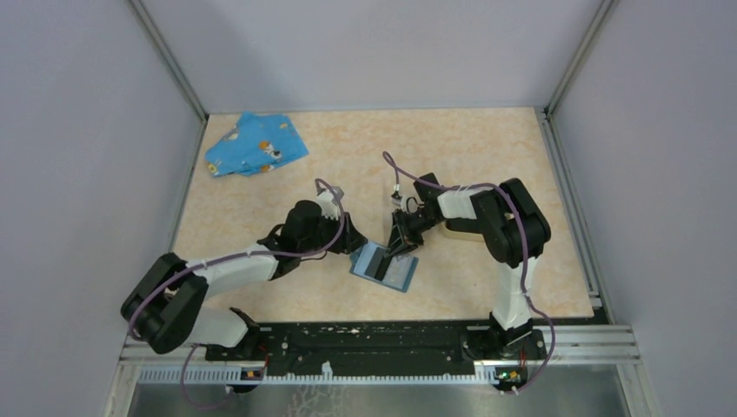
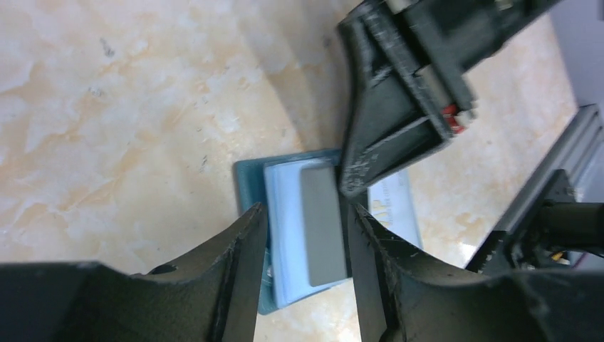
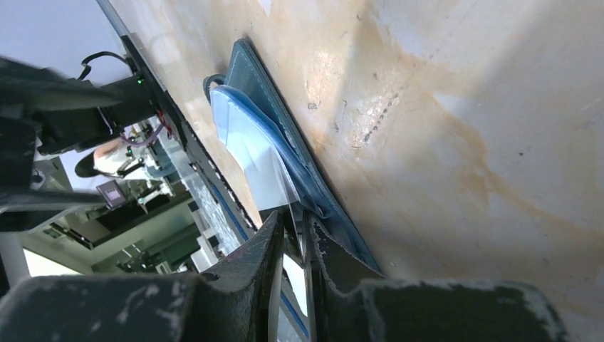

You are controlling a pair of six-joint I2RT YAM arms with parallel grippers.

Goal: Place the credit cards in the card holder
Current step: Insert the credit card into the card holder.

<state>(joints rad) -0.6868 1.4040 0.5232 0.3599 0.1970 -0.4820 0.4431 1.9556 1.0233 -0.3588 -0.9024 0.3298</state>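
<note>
Behind the right arm's white forearm [image 1: 456,204], the small tan-rimmed box is mostly hidden, well right of the flat blue rectangular case [image 1: 383,266] on the marbled beige table [image 1: 487,156]. The left gripper [image 2: 305,214] stands apart, open above the left edge of that case. The right gripper [image 3: 295,222] shows a slit holding a thin card edge over the case; whether it pinches, I cannot tell.

Lab — grey panels [image 1: 78,130], aluminium frame [image 1: 172,62]
</note>
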